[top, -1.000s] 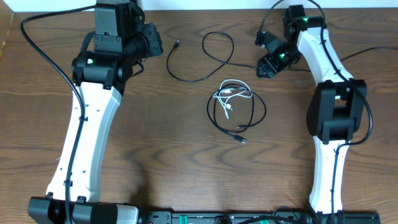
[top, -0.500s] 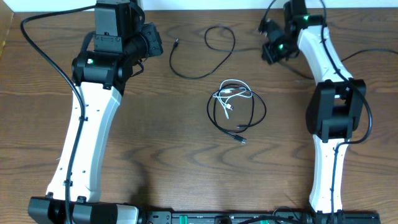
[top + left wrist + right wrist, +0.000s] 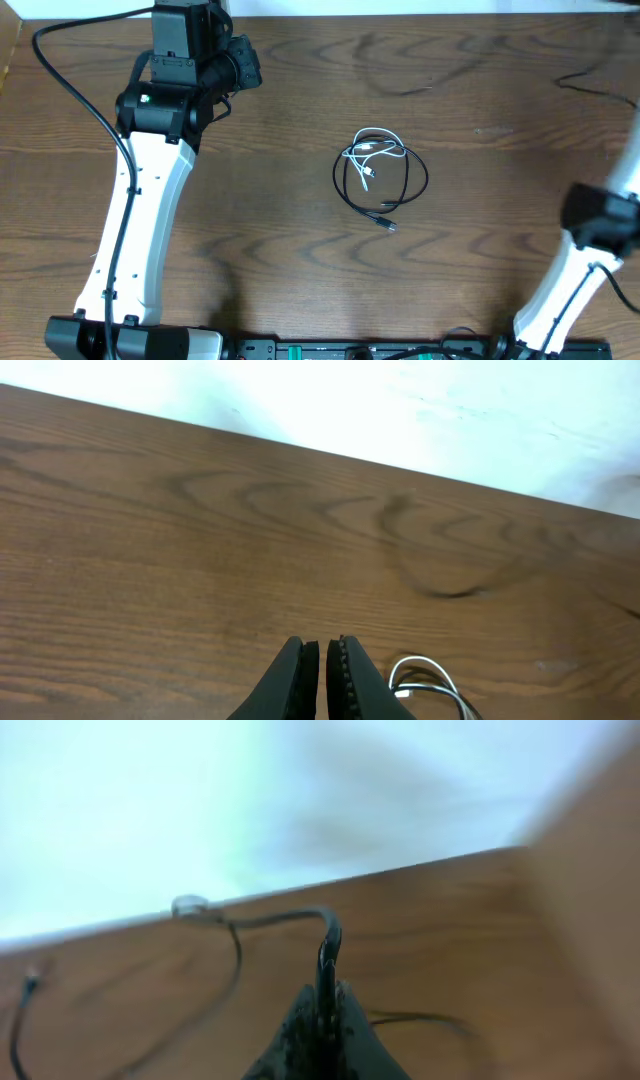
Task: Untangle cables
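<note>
Wooden worktop [image 3: 250, 230] overhead: white and black cables [image 3: 380, 180] lie coiled together at centre. Left wrist: left tool [image 3: 320, 650] closed, empty, near them. Right wrist: right tool [image 3: 322, 1020] grips one black cable [image 3: 327, 945]; separating step, I judge. Next: part the rest.

Three thin cables: two lying on the surface, one held.
A white cable [image 3: 374, 152] lies in a small, tight coil at the middle of the surface, resting across the upper edge of a black cable [image 3: 426, 180]. The black cable is spread in a wider flat loop with a plug end at its lower rim, and the two touch and overlap. A second black cable [image 3: 326, 955] is pinched between the jaws of the right gripper [image 3: 322, 1020], arching up and trailing left in a slack, blurred curve.
</note>
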